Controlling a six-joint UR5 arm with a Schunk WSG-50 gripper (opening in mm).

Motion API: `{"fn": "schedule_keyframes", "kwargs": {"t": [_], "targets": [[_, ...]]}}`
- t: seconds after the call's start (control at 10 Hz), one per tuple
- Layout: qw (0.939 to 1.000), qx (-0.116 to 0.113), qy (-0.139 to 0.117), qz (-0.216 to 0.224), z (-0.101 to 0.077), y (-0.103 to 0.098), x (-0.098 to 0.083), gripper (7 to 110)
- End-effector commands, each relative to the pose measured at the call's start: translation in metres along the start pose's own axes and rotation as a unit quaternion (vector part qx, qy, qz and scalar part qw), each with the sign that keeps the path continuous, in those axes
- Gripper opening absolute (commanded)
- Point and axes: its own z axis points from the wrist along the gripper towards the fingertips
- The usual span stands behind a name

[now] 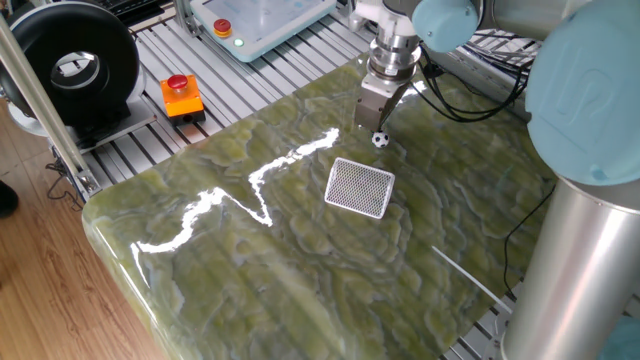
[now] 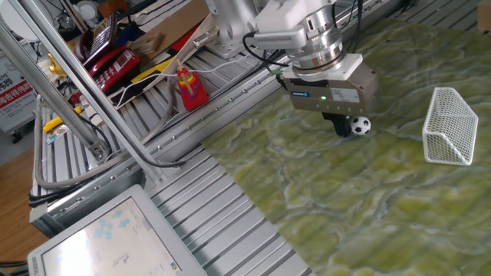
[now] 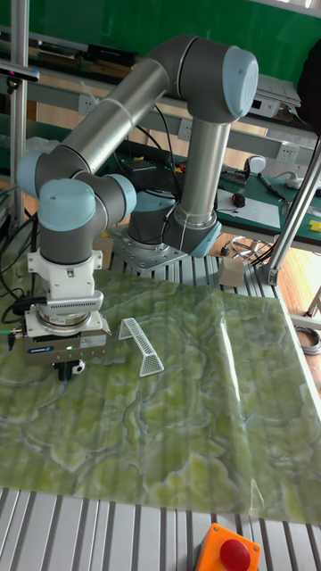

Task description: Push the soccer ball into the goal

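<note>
The soccer ball [image 1: 380, 139] is a tiny white ball with black patches on the green marbled table [image 1: 250, 260]. It rests just beside my gripper [image 1: 372, 126], on the side facing the goal [image 1: 360, 187]. In the other fixed view the ball [image 2: 361, 126] touches the dark fingertips of the gripper [image 2: 341, 125], and the white mesh goal [image 2: 449, 126] stands well to its right. The tall fixed view shows the gripper [image 3: 65, 367] low over the table with the ball [image 3: 78, 366] at its fingers and the goal [image 3: 143, 346] to the right. The fingers are together, holding nothing.
An orange box with a red button [image 1: 181, 95] sits on the slatted frame to the left, near a black round unit [image 1: 70, 65]. A pendant screen [image 2: 107, 238] and a red bottle [image 2: 190, 88] lie off the table. Cables hang behind the arm.
</note>
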Motion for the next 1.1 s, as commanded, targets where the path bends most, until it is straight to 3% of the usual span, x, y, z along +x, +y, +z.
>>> {"fn": "schedule_keyframes", "kwargs": {"t": [0.0,0.1,0.6,1.0], "targets": [[1.0000,-0.004,0.007,-0.005,0.001,0.007,0.007,7],[0.9992,0.014,0.026,-0.027,0.001,-0.002,0.016,7],[0.9977,-0.002,0.025,-0.063,0.001,0.009,0.019,7],[0.9981,-0.002,0.030,-0.054,0.004,0.016,0.025,7]]}}
